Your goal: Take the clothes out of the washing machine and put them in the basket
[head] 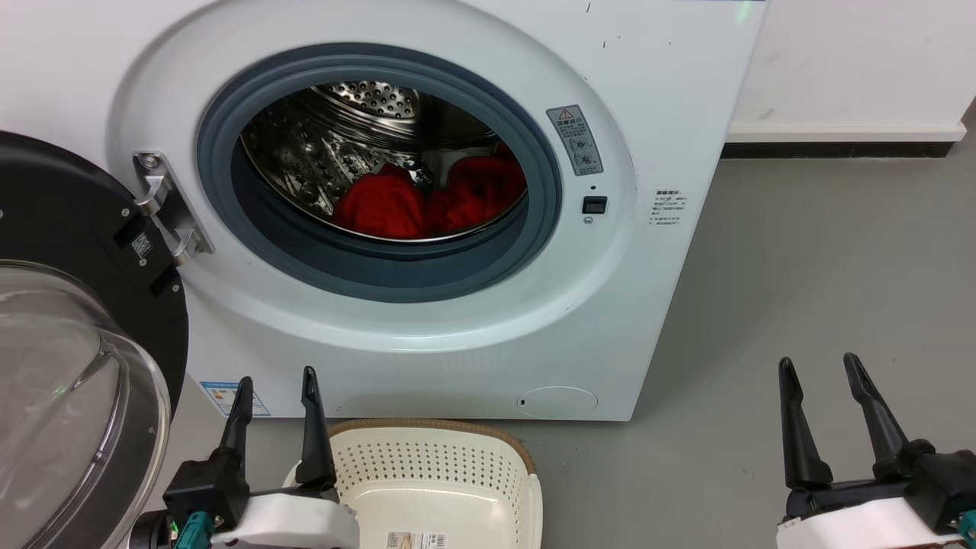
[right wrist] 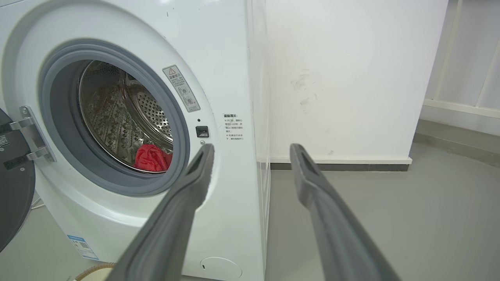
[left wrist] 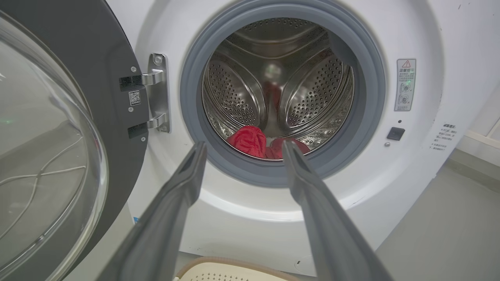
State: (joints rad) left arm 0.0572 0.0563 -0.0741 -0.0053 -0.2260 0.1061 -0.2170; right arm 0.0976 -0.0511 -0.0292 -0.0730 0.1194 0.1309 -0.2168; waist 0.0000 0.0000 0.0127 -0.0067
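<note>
My left end effector (head: 276,375) has its fingers spread apart with nothing between them. My right end effector (head: 817,358) is the same, fingers apart and holding nothing, well off to the left one's right above the grey floor (head: 801,267).

Just right of the left end effector sits the basket (head: 427,461), close against the foot of the washer (head: 671,91). In the head view the inner finger crosses its left rim, and I can't tell if they touch. A paper label lies on the basket's floor.

Straight ahead of the left end effector, past its fingertips, the porthole stands open. The clothes (head: 427,202) lie in a red heap at the bottom of the drum (head: 320,145), behind the grey seal. To the left of this end effector the door (head: 76,366) is swung wide on its hinge.

Ahead of the right end effector and to its left is the washer's right front edge, with a white wall (right wrist: 343,78) beyond.
</note>
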